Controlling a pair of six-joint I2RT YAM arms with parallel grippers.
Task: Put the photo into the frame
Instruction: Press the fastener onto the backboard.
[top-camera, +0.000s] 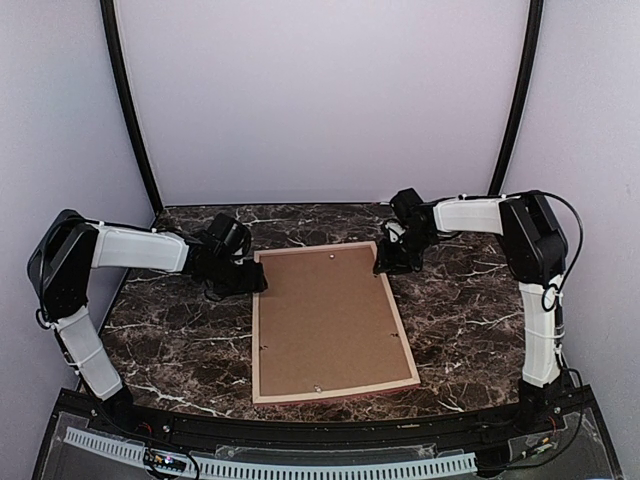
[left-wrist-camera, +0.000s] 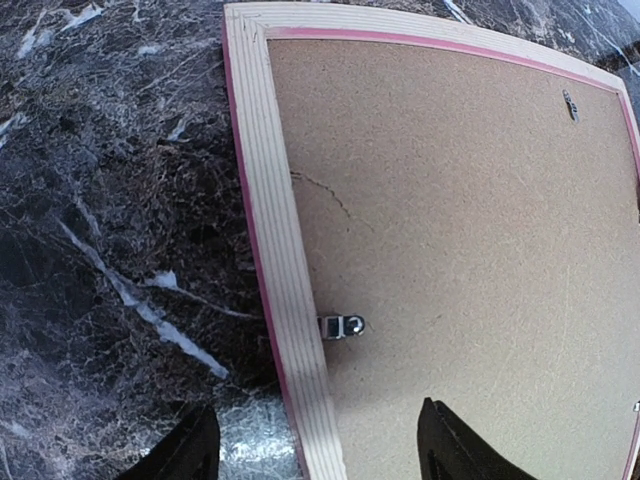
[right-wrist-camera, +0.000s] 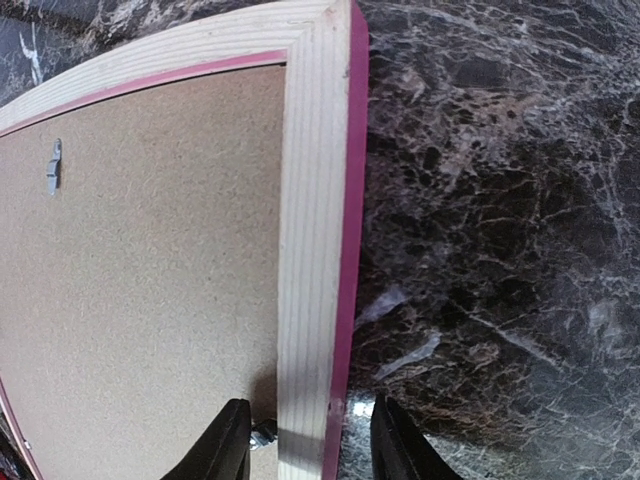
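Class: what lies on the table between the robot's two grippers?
In the top view, the frame, face down with its brown backing board showing, spans the stretch between left gripper and right gripper.

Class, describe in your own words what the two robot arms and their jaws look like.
The left arm and right arm match: rounded white link shells between bulky black joint housings, with thin black cables looping by the elbows. In the wrist views the jaws are plain black and tapering.

Soft, even overhead light, moderately bright. Dull sheen on dark marble tabletop (left-wrist-camera: 120, 250) just left of pink-red wooden rectangular frame (left-wrist-camera: 290, 300); faint shadow along frame's outer edge. Wrist views sharp, frame rails bowed by lens distortion; top view softer.
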